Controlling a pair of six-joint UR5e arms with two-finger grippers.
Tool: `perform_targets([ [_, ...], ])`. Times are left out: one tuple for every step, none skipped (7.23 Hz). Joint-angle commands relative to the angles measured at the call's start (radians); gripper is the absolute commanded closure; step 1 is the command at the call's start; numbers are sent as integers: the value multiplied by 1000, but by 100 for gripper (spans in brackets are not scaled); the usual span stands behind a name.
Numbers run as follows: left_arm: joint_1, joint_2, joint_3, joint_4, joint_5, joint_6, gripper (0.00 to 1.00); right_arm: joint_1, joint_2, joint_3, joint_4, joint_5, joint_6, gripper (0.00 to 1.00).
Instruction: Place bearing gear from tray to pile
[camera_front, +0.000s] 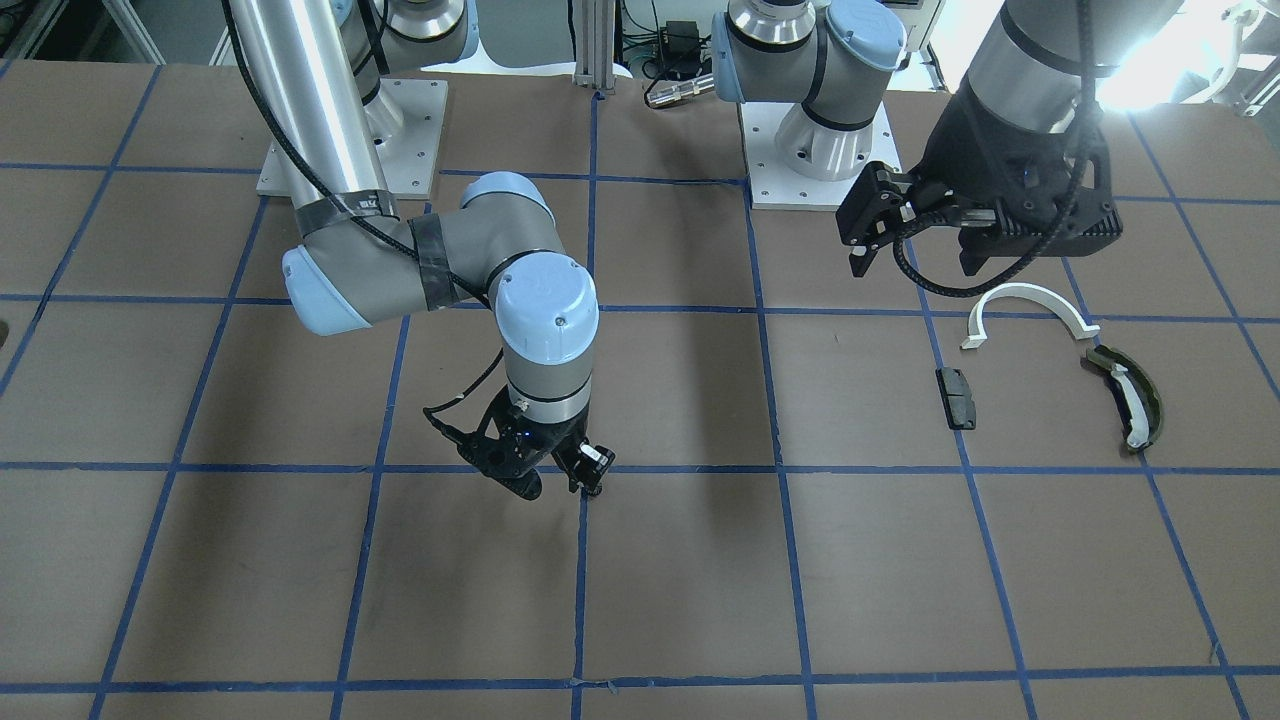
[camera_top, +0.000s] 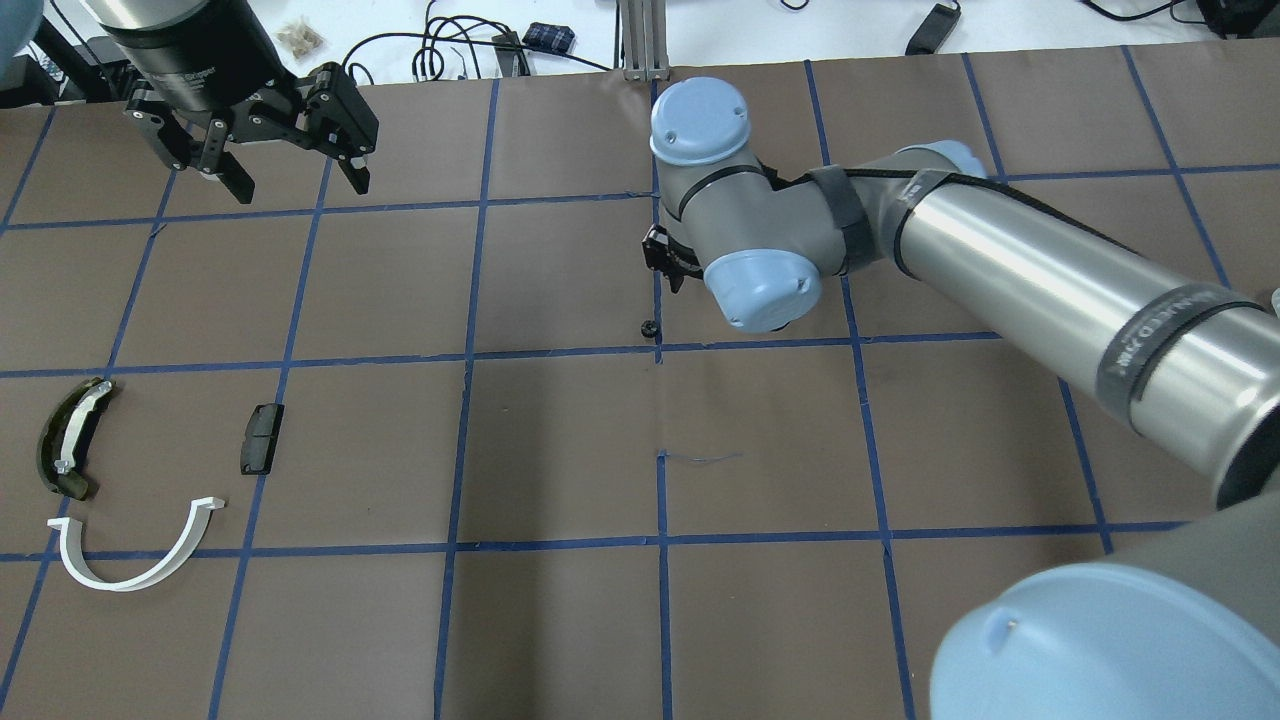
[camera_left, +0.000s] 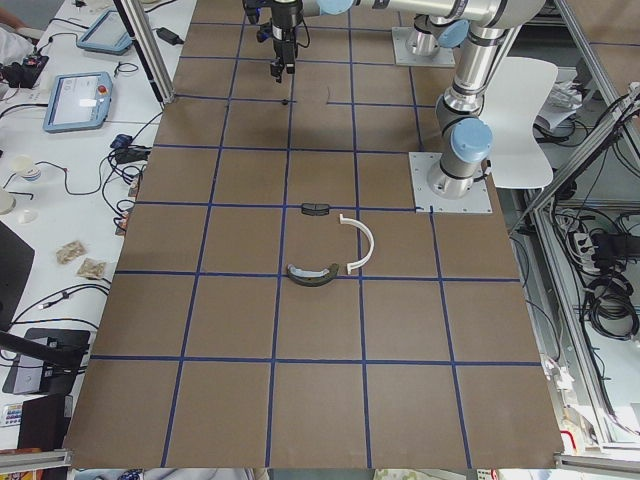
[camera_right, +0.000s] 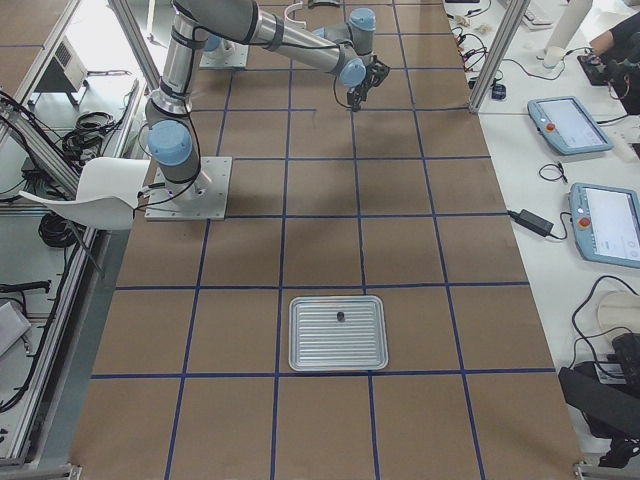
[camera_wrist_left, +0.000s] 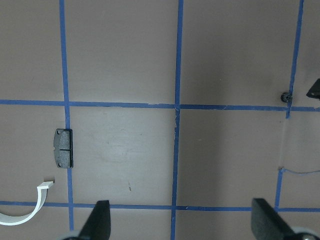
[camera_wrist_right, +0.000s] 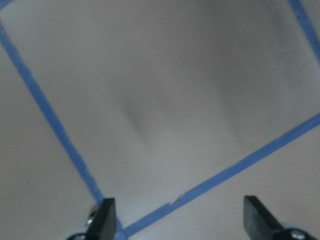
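Note:
A small black bearing gear lies on the brown table at a blue tape crossing, also in the left wrist view. My right gripper hangs just above it, jaws open and empty. A second small gear lies in the silver tray. The pile lies apart from the first gear: a white half-ring, an olive-green curved piece and a black block. My left gripper is open and empty, raised beyond the pile.
The two arm bases stand on white plates at the robot's edge of the table. Cables and a metal post lie beyond the far edge. The tray is at the table's end on the robot's right.

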Motion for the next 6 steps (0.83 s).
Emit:
perform_targets([
  [0, 0, 0, 0, 0, -5, 0, -206, -117, 3, 89, -12, -278, 0],
  [1, -26, 5, 46, -2, -38, 0, -301, -174, 3, 129, -9, -422, 0],
  [-20, -56, -5, 148, -18, -44, 0, -399, -206, 5, 166, -14, -578, 0],
  [-61, -84, -56, 210, -17, -78, 0, -523, -220, 5, 182, -11, -738, 0],
  [-97, -118, -146, 299, -20, -87, 0, -655, -220, 5, 180, -5, -926, 0],
  [-144, -156, -249, 483, -18, -147, 0, -789, -205, 6, 179, 1, -1144, 0],
])
